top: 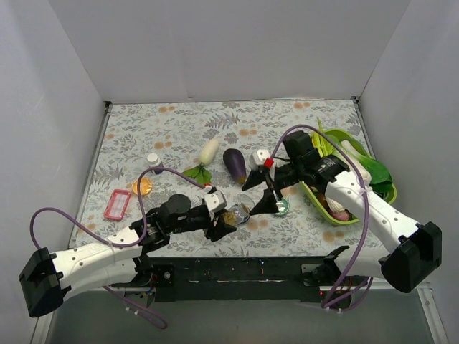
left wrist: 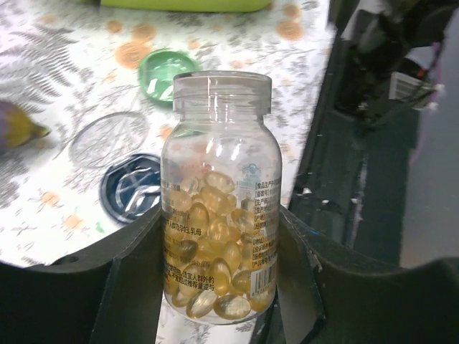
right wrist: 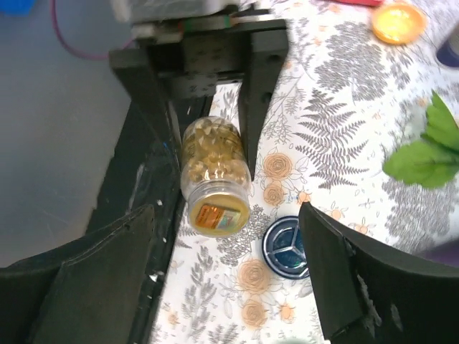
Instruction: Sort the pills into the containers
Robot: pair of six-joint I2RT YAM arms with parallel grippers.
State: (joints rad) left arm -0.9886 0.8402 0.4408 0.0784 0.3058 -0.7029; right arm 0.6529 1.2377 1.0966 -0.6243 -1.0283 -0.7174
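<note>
Pill bottle point(left wrist: 215, 143), uncapped, centre frame | clamped in left gripper point(left wrist: 219, 240), likely for pouring | right gripper point(right wrist: 226, 209) spread wide, empty

Ahead-left of the left gripper point(left wrist: 215, 287), clamped on the bottle point(left wrist: 217, 208), a dark blue tin point(left wrist: 130, 188), a clear lid point(left wrist: 107, 138) and a green tin point(left wrist: 168, 74) crowd the table point(left wrist: 57, 64). The black base rail point(left wrist: 358, 179) walls its right. Between the right gripper's point(right wrist: 222, 272) spread fingers stand only the bottle, the left gripper's fingers holding it and the dark blue tin, with bare table beside them
</note>
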